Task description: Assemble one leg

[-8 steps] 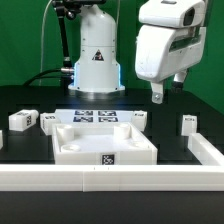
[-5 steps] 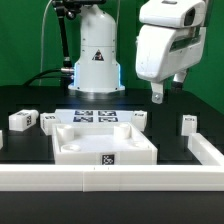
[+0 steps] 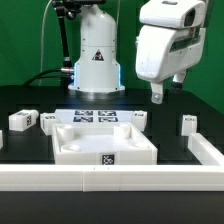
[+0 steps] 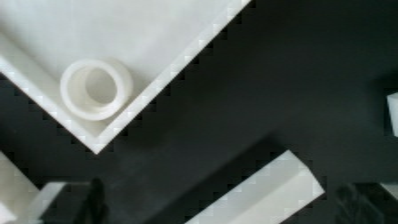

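Several small white legs with marker tags lie on the black table. Two are at the exterior view's left (image 3: 22, 120) (image 3: 48, 122), one behind the tray (image 3: 138, 118), and one at the right (image 3: 187, 123). My gripper (image 3: 160, 93) hangs high above the table at the right, open and empty, apart from all of them. In the wrist view the gripper (image 4: 210, 208) shows dark fingertips (image 4: 54, 202) spread wide with nothing between them. Below it is a corner of the large white square piece (image 4: 160, 40) with a round hole (image 4: 93, 85).
The large white tray-like piece (image 3: 105, 148) sits mid-table. The marker board (image 3: 97, 115) lies behind it, before the robot base (image 3: 97, 60). A white rail (image 3: 110, 178) runs along the front and up the right side (image 3: 205, 150). A white strip (image 4: 285, 195) shows in the wrist view.
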